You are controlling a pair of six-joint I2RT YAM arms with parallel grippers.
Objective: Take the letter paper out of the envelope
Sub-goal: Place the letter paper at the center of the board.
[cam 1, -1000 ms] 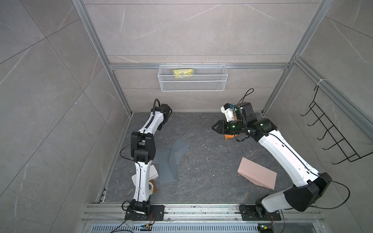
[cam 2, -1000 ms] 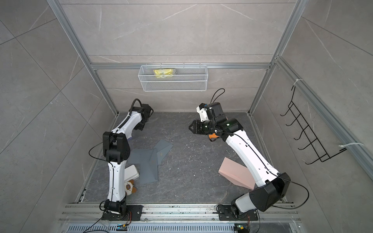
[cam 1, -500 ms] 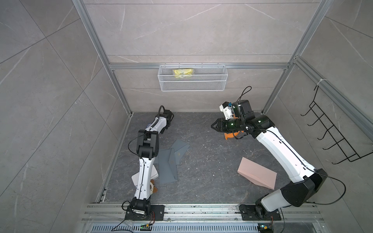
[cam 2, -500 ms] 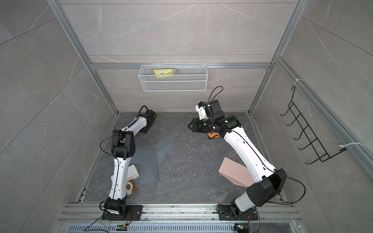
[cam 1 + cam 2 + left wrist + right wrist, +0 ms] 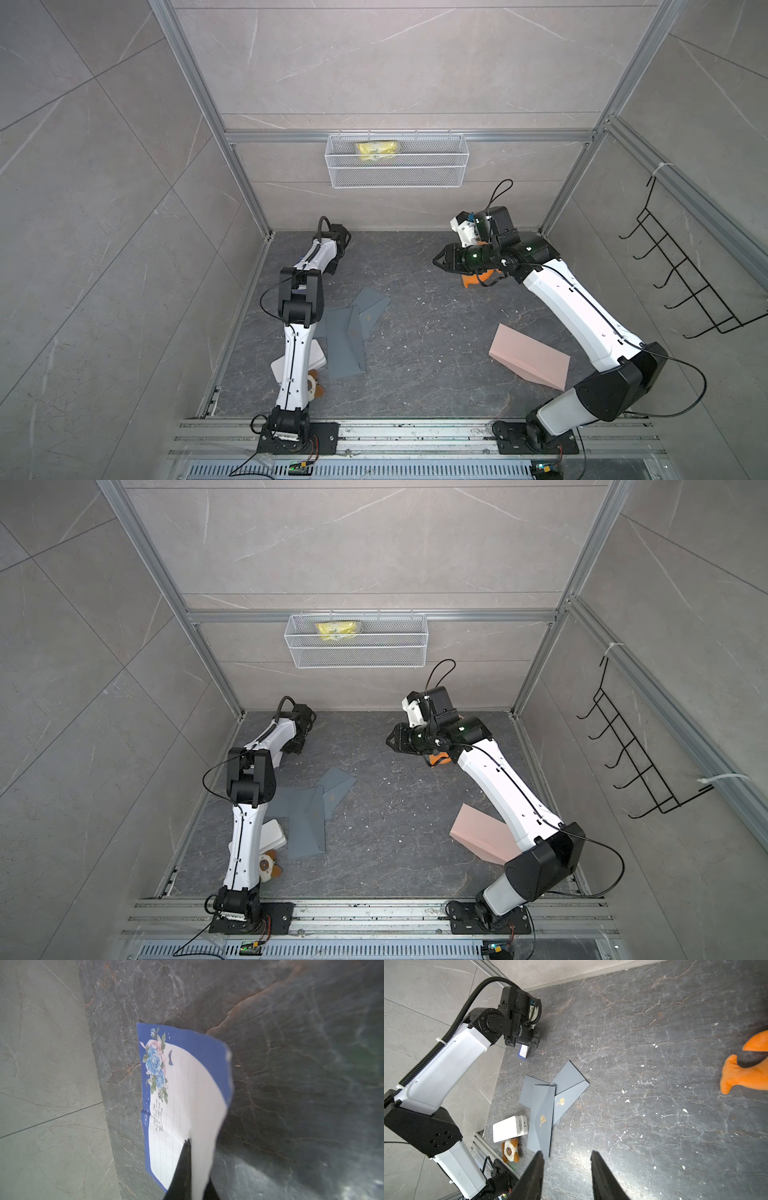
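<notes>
Pinching the letter paper (image 5: 182, 1088) by one short edge, the left hand (image 5: 187, 1147) is holding it with its jaws closed right down on the sheet. The flowered, lined page is curling up a little near the pinched edge; whether it is touching the table cannot be told. The sheet is sitting at the far left corner, close beside the side wall (image 5: 41, 1064) and well apart from the grey envelopes (image 5: 347, 332), which are lying overlapped nearer the middle. By that, the paper is looking fully out. Gripping it by the edge is probably leaving the rest of the page free to lie flat.

The right hand (image 5: 566, 1154) is hovering over the table with its jaws partly apart and nothing between them, seemingly standing clear near the orange plush toy (image 5: 745, 1076).

Room is running tight on the wall side, where the sheet's long edge is lying near the table's border. Toward the middle, bare table is lying open between the envelopes and the pink box (image 5: 528, 359).
</notes>
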